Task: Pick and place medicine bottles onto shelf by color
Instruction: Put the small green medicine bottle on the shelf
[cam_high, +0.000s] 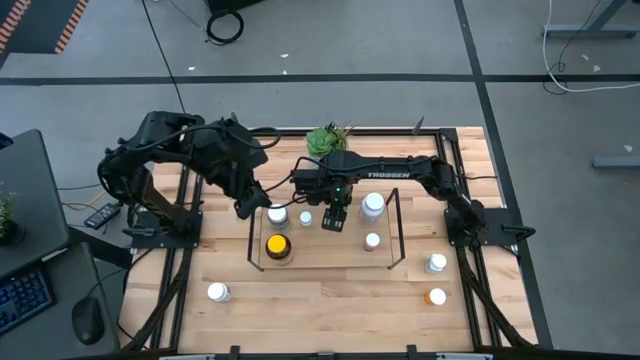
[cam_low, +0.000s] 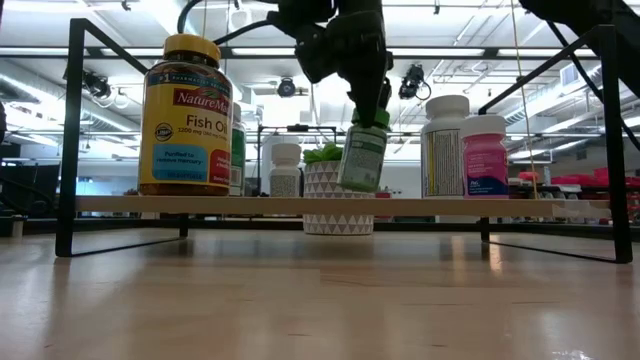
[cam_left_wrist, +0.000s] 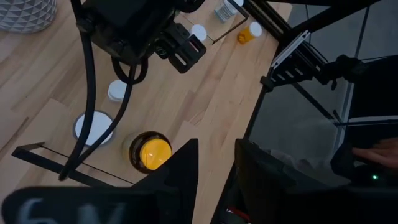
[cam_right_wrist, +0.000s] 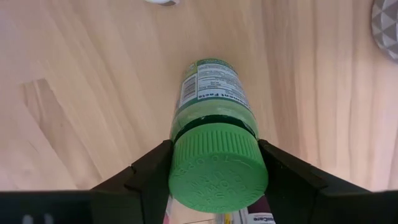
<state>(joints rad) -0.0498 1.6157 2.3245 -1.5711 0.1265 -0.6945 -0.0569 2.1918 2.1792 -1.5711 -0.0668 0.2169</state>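
Note:
My right gripper (cam_high: 335, 218) points down over the middle of the shelf (cam_high: 400, 232), shut on a green-capped medicine bottle (cam_low: 362, 155). On the shelf's wooden floor (cam_low: 300, 205) stand an amber yellow-capped bottle (cam_high: 277, 245), two white bottles (cam_high: 277, 213) (cam_high: 372, 205), a small white one (cam_high: 305, 217) and a pinkish one (cam_high: 372, 240). My left gripper (cam_left_wrist: 216, 152) hangs mostly closed and empty, raised above the shelf's left end. My right gripper pinches the bottle's green cap (cam_right_wrist: 217, 177) between its two fingers (cam_right_wrist: 146, 171), one on each side. The fingers come from above, pointing down. The bottle hangs below them, tilted, its base a little above the shelf's floor.
On the table outside the shelf stand a white bottle (cam_high: 218, 292) at the near left, another white bottle (cam_high: 436, 263) and a white-capped orange one (cam_high: 437, 297) at the near right. A potted green plant (cam_high: 328, 140) stands behind the shelf at the far edge.

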